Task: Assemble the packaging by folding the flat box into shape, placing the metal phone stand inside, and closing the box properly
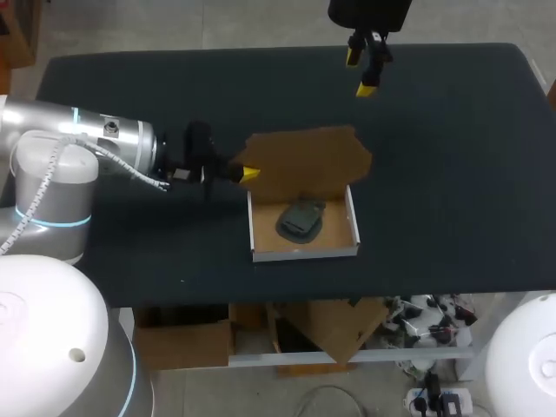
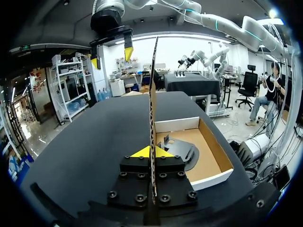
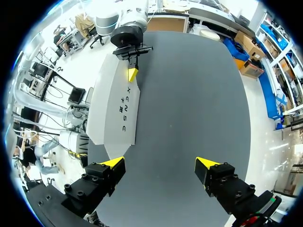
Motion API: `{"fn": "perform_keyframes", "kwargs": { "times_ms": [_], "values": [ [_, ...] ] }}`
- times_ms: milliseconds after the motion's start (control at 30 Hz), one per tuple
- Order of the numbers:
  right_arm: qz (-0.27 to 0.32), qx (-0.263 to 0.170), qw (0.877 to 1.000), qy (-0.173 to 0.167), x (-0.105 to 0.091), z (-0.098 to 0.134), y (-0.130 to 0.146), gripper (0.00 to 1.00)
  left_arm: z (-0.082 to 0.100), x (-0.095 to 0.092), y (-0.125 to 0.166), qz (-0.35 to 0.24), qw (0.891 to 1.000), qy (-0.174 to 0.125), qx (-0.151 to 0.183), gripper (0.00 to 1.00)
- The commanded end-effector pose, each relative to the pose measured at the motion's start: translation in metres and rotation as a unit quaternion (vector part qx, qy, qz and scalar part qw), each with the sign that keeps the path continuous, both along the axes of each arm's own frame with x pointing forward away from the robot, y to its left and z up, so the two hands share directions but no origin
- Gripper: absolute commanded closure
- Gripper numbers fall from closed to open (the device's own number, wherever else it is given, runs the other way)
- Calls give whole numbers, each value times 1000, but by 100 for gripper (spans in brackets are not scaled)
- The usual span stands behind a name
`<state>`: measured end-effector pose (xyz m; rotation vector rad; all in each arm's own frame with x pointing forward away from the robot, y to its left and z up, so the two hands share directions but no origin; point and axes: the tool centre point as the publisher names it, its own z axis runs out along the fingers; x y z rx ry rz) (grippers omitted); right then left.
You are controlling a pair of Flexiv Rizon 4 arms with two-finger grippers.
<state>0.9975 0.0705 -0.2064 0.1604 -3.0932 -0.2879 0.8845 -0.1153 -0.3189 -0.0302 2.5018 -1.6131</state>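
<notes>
The box [image 1: 304, 252] sits open near the middle of the table [image 1: 452, 174] with the dark phone stand [image 1: 301, 219] lying flat inside it. Its lid [image 1: 304, 161] stands up from the far wall. The left gripper [image 1: 248, 175] is clamped on the lid's side edge, one yellow tip on each face, while the right gripper [image 1: 359, 73] hangs above the table's far side, well apart from the box, fingers spread and holding nothing.
</notes>
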Motion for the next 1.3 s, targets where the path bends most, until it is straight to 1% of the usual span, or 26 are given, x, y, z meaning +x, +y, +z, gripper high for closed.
{"fn": "perform_keyframes", "kwargs": {
  "times_ms": [33, 400, 667, 933, 1067, 1300],
  "values": [
    [0, -1, 1000, -1, -1, 1, 0, 0, -2, 1, -2, 0, 1000, 2, 2, 100],
    [1, 0, 1000, -1, -1, 1, 1, 0, -2, 1, -2, -7, 1000, 5, 4, 100],
    [4, -8, 1000, -3, 1, 4, 8, 0, -2, 1, -2, -7, 1000, 5, 4, 100],
    [11, -22, 1000, -3, 14, 8, 25, 0, -2, 1, -2, -7, 1000, 5, 4, 100],
    [15, -30, 999, 2, 22, 8, 36, 0, -2, 1, -2, -7, 1000, 5, 4, 100],
    [2, -42, 999, 8, 29, 10, 50, 0, -2, 1, -2, -7, 1000, 5, 4, 100]
  ]
}}
